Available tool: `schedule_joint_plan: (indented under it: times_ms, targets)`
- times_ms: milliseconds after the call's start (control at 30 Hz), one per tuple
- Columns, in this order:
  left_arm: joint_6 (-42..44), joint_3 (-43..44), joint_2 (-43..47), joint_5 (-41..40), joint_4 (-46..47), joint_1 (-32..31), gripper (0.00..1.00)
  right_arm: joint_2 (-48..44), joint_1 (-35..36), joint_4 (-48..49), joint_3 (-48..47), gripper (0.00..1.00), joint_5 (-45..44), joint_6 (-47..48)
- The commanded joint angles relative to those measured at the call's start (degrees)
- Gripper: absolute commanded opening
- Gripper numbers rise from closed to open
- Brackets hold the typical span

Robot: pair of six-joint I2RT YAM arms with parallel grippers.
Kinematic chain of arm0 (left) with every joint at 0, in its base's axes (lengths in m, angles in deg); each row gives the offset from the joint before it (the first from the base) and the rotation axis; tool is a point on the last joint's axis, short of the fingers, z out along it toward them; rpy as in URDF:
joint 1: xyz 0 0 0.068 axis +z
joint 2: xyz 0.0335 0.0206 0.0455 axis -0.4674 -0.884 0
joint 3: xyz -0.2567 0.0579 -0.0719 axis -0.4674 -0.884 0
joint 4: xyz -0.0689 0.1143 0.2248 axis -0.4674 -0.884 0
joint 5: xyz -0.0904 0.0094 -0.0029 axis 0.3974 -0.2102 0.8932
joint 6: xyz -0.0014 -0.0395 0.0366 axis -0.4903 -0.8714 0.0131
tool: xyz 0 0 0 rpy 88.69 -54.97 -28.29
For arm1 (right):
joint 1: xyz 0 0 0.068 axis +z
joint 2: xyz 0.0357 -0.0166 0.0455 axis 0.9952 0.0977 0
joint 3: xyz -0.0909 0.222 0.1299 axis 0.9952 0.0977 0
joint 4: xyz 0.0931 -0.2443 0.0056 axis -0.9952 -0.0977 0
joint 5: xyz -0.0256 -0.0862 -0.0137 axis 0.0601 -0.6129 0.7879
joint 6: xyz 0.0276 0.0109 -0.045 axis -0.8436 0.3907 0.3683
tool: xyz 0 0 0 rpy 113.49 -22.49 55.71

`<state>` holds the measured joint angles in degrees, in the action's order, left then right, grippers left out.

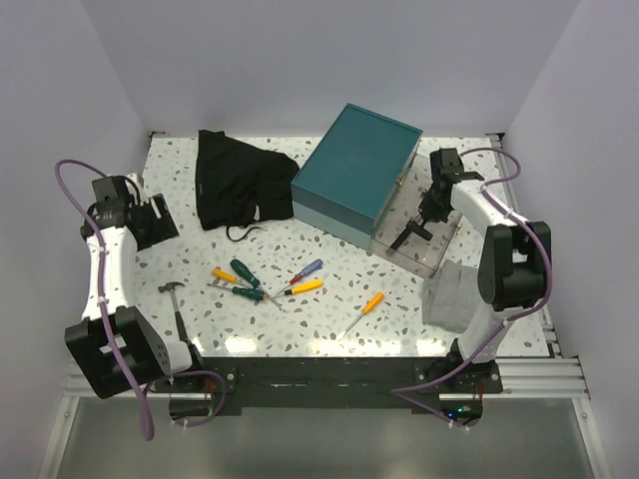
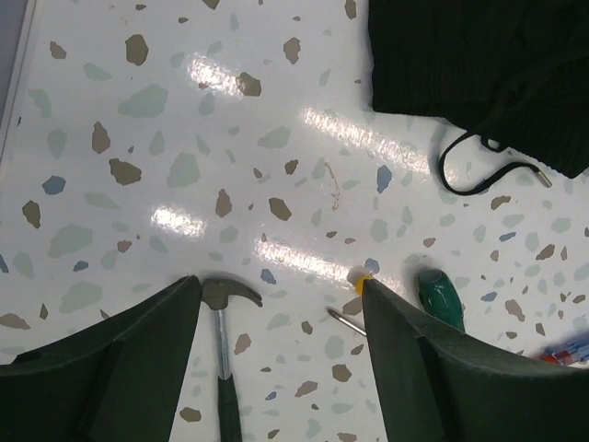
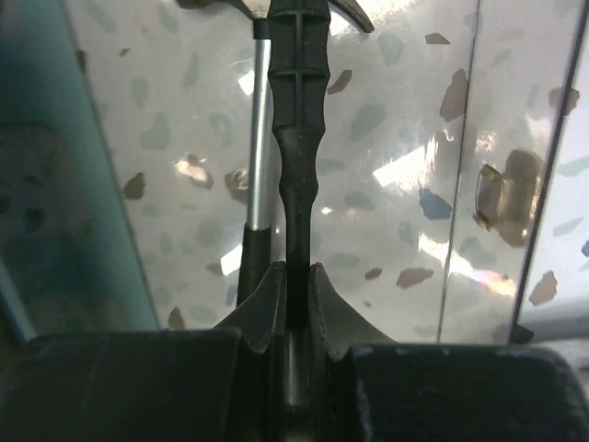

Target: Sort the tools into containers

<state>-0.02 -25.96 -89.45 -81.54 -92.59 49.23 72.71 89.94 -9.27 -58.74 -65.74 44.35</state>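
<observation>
While white walls close in the speckled worktop [image 1: 300, 334] on three sides, the right pincer [image 3: 294, 272] pinches a black ribbed tool [image 3: 299, 138] over the clear box [image 1: 419, 261] beside the teal case [image 1: 354, 170]. The left pincer [image 2: 278, 284] hangs spread above a hammer [image 2: 221, 341] near the left edge. Screwdrivers [image 1: 305, 286] lie scattered mid-worktop with bare surface around, and the black bag [image 1: 235, 185] lies at the rear.

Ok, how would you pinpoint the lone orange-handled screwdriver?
Start at the dark-teal rectangular hard case at the back of the speckled table. In front of it lies a cluster of screwdrivers; the orange-handled screwdriver lies alone to their right, toward the folded grey cloth, touching no other tool.
</observation>
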Motion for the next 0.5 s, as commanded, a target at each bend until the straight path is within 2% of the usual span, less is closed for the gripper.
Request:
schedule_joint_plan:
  times_ms: [0,67,267,300,467]
  targets:
    - [1.39,-1.75,3.24,-0.20,-0.65,0.70,0.76,3.53,-0.27,2.71,-4.25,0.00,0.16,1.59]
    - [1.75,-1.93,3.33,-0.46,-0.65,0.61,0.76,5.12,-0.27,2.27,-4.69,0.00,0.52,1.42]
    - [2.10,-2.54,3.25,-0.98,-0.83,0.61,0.76,3.55,-0.27,-1.07,-3.56,0.23,1.66,0.10]
    - [2.19,-3.06,3.16,-0.90,-0.74,0.69,0.76,2.67,-0.18,-1.34,-3.38,0.29,1.57,0.01]
    - [1.84,-4.91,1.93,-0.46,-0.48,0.69,0.75,-2.78,-0.36,-2.22,-3.38,0.38,2.44,-0.78]
